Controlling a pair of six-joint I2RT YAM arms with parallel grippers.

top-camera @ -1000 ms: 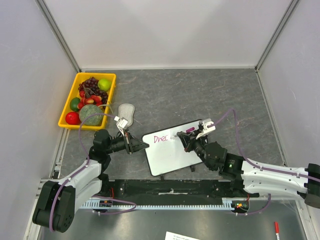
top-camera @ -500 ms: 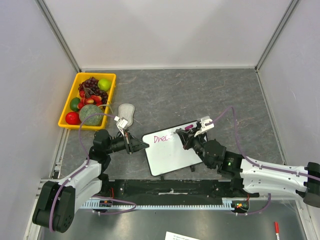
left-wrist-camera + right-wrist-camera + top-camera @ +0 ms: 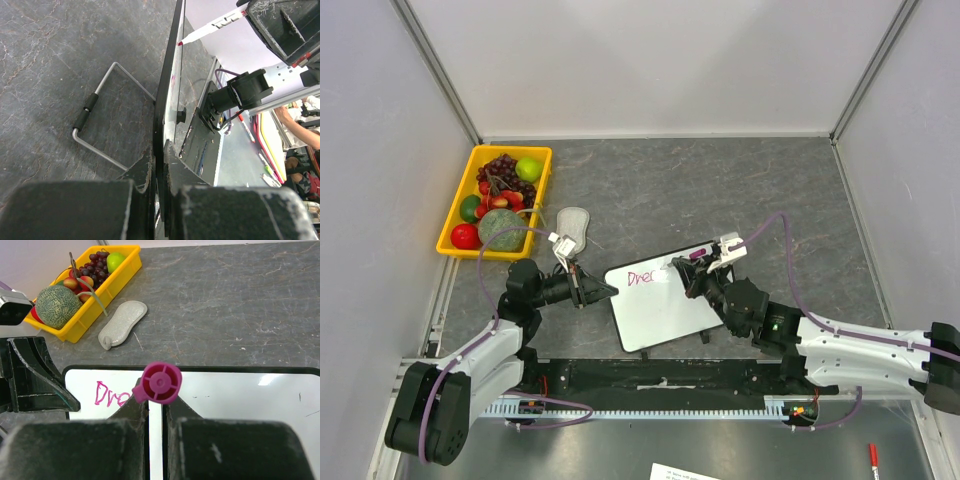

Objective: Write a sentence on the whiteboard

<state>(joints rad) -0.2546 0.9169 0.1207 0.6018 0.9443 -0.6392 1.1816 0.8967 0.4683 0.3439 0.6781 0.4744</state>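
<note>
The whiteboard (image 3: 665, 305) lies tilted at mid-table, white with a thin black frame. My left gripper (image 3: 607, 291) is shut on its left edge; in the left wrist view the frame (image 3: 167, 100) runs up from between the jaws (image 3: 159, 167). My right gripper (image 3: 705, 272) is shut on a marker with a magenta end cap (image 3: 160, 382), its tip on the board. The sentence (image 3: 642, 279) is magenta letters reading about "Drea" at the board's top left, also in the right wrist view (image 3: 111, 394). The marker's white barrel shows in the left wrist view (image 3: 212, 25).
A yellow tray (image 3: 460, 232) of fruit stands at the far left. A grey oval eraser pad (image 3: 572, 224) lies between the tray and the board. A red marker (image 3: 872, 457) lies off the table at bottom right. The board's wire stand (image 3: 105, 120) rests on the grey tabletop.
My right gripper has barely moved at the top line while the magenta letters look the same. The left gripper has stayed on the board's edge.
</note>
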